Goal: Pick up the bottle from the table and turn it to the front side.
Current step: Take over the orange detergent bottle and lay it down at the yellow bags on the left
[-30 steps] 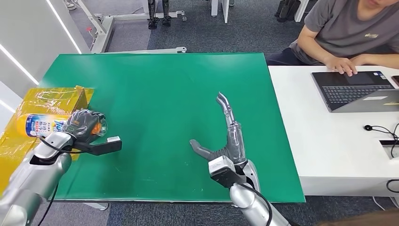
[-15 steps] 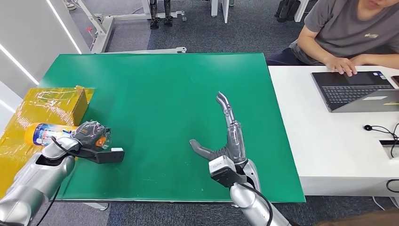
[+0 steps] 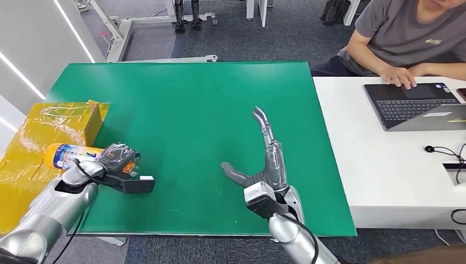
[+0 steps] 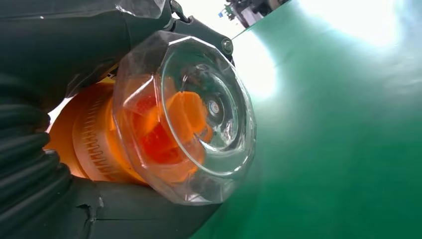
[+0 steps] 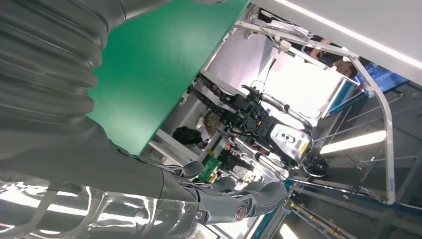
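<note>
One orange plastic bottle with a clear faceted cap (image 3: pixel 74 156) is lying sideways over the green table's (image 3: pixel 187 99) left edge, the left hand (image 3: pixel 116 158) gripping and hiding its neck; the right hand (image 3: pixel 267 159) is standing open, holding nothing

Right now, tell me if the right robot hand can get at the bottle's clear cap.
Probably yes: the right robot hand is open, and bare green table lies between it and the clear cap. The left robot hand grips the bottle behind that cap.

Green table (image 3: pixel 187 104), yellow box (image 3: pixel 55 124)
</note>
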